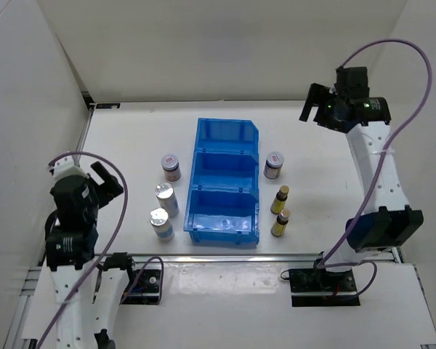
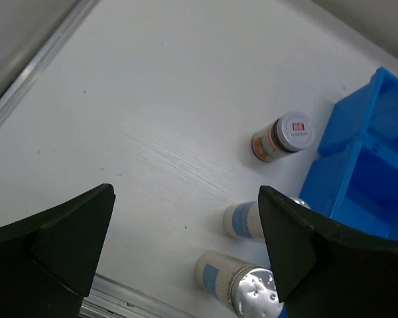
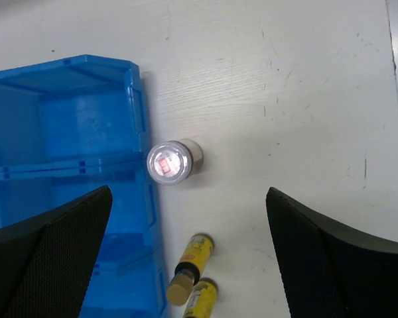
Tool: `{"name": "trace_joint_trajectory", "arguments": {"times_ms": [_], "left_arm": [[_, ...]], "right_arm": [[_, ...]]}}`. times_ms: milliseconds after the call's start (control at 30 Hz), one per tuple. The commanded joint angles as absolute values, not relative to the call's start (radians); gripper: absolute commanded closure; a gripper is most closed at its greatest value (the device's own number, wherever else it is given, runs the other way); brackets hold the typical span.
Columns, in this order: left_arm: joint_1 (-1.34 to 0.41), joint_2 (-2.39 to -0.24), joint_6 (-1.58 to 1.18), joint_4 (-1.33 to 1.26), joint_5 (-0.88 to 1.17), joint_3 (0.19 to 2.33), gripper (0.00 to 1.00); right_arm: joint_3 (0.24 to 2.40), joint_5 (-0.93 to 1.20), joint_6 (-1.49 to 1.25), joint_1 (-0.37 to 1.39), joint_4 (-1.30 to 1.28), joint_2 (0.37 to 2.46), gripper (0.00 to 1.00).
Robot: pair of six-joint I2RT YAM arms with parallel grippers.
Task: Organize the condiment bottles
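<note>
Six condiment bottles stand on the white table around a blue bin (image 1: 225, 182). Left of the bin are a white-lidded jar (image 1: 171, 166) (image 2: 284, 136) and two silver-topped blue-white cylinders (image 1: 166, 198) (image 1: 160, 223) (image 2: 242, 220) (image 2: 239, 281). On its right are a second jar (image 1: 274, 164) (image 3: 172, 161) and two slim yellow-labelled bottles (image 1: 280, 198) (image 1: 279, 222) (image 3: 191, 268) (image 3: 200, 299). My left gripper (image 1: 105, 182) (image 2: 186, 199) hangs open, left of the cylinders. High at the far right, my right gripper (image 1: 316, 102) (image 3: 189, 195) is open above the jar. Neither holds anything.
The bin (image 2: 365, 172) (image 3: 66, 165) has three compartments in a row running away from the arms. White walls enclose the table on the left, back and right. A metal rail (image 1: 225, 256) runs along the near edge.
</note>
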State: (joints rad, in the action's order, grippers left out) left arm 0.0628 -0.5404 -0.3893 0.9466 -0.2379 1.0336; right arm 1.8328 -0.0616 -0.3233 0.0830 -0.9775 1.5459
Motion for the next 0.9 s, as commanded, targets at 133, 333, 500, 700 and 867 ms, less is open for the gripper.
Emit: {"name": "trace_joint_trajectory", "arguments": {"times_ms": [133, 333, 500, 700, 867], "left_arm": [[0.046, -0.759, -0.410, 0.980, -0.155, 1.058, 0.00], [0.037, -0.857, -0.376, 0.916, -0.131, 1.048, 0.00], [0.037, -0.923, -0.304, 0.916, -0.067, 1.069, 0.00], [0.037, -0.953, -0.295, 0.897, -0.095, 1.069, 0.00], [0.037, -0.953, -0.295, 0.888, -0.126, 1.049, 0.00]], "right_arm": [[1.891, -0.138, -0.239, 0.118, -0.942, 1.719, 0.00], [1.859, -0.008, -0.223, 0.178, -0.902, 1.859, 0.00], [1.847, -0.072, -0.215, 0.245, -0.877, 1.975, 0.00], [1.919, -0.065, -0.251, 0.255, -0.934, 2.089, 0.11], [1.907, -0.043, -0.252, 0.299, -0.956, 2.138, 0.11]]}}
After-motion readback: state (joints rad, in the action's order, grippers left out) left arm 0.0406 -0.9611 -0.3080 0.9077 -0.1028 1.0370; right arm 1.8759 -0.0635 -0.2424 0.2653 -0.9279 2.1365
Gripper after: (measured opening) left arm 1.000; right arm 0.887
